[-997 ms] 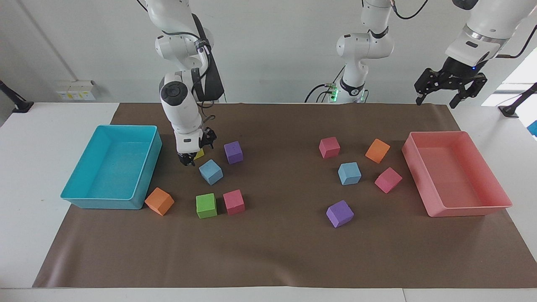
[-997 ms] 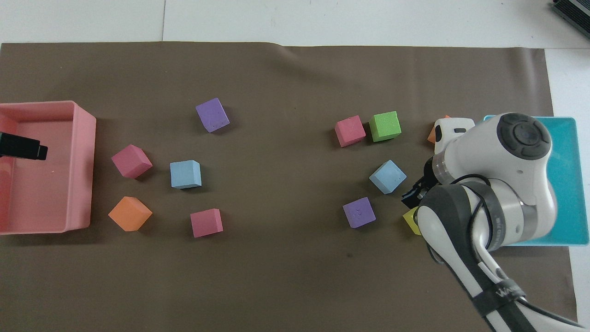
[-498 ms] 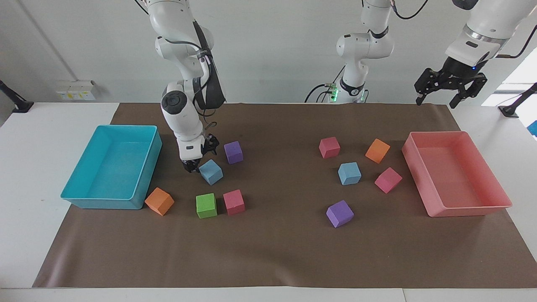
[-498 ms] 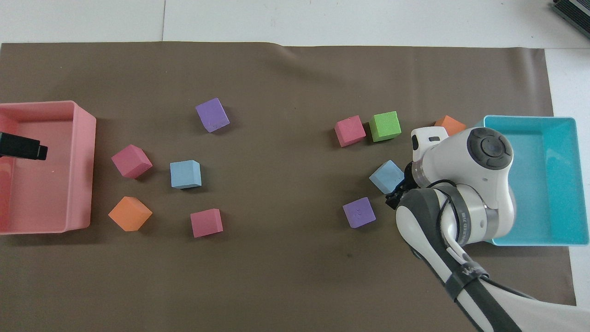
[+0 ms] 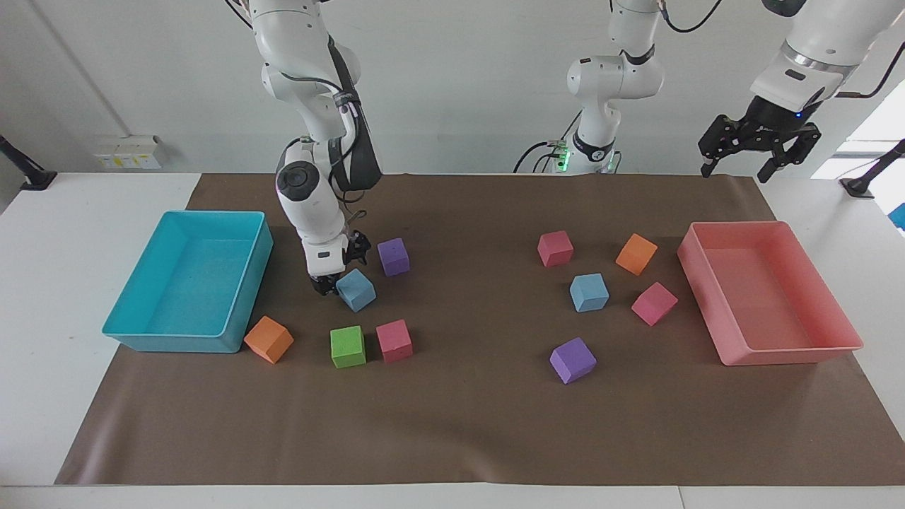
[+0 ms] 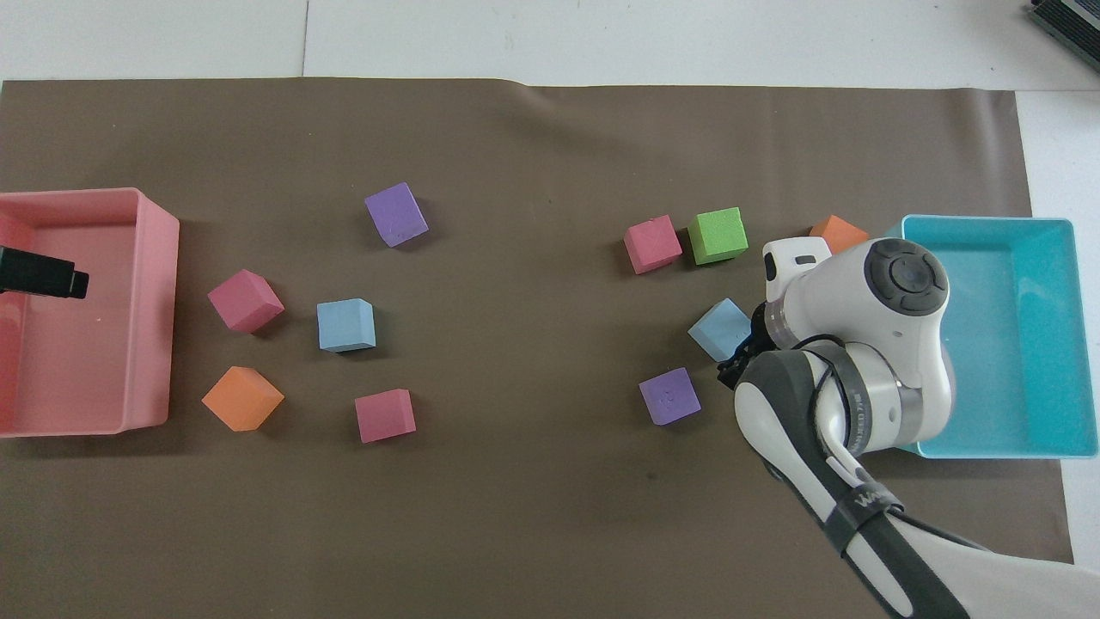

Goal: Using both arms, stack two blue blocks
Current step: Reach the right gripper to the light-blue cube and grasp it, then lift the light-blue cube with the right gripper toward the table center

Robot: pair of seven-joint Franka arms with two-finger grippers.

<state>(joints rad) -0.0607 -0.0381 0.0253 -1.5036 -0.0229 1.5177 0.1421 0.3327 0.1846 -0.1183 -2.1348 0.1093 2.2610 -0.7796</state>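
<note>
Nothing is stacked yet. The right gripper (image 5: 334, 283) sits low against one blue block (image 5: 355, 290) beside the turquoise tray (image 5: 244, 311); whether it grips, I cannot tell. The other blue block (image 5: 589, 293) lies near the pink tray (image 5: 792, 350), while the left gripper (image 5: 760, 152) waits spread wide above the table's left-arm end.

Right gripper (image 6: 746, 351) low beside one blue block (image 6: 720, 328) near turquoise tray (image 6: 1053, 335), second blue block (image 6: 346, 325) near pink tray (image 6: 153, 301), left gripper (image 6: 43, 277) over pink tray
</note>
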